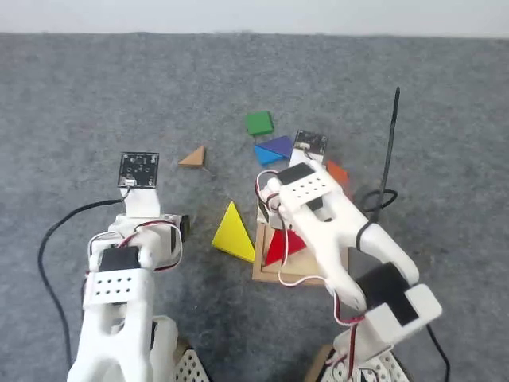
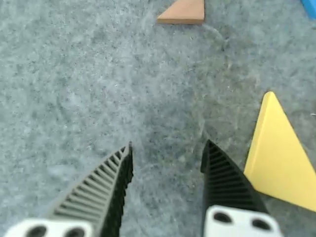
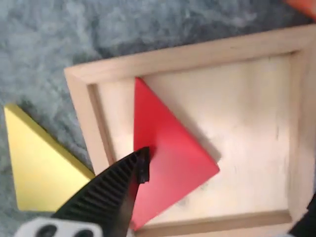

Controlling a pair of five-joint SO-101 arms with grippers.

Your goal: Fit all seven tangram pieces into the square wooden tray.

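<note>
Your right tool (image 3: 227,185) hangs spread wide over the square wooden tray (image 1: 266,274), with one tip over the red triangle (image 3: 168,153). That piece lies inside, its long edge along the wall nearest the yellow triangle (image 1: 233,235) and its square corner pointing to the tray's middle. Your left tool (image 2: 169,148) gapes empty above the grey bench (image 1: 95,95) beside that yellow triangle; the right arm hides much of the tray and half the orange piece (image 1: 337,171).

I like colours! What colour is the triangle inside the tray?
Red triangle, best in right wrist view.
</note>
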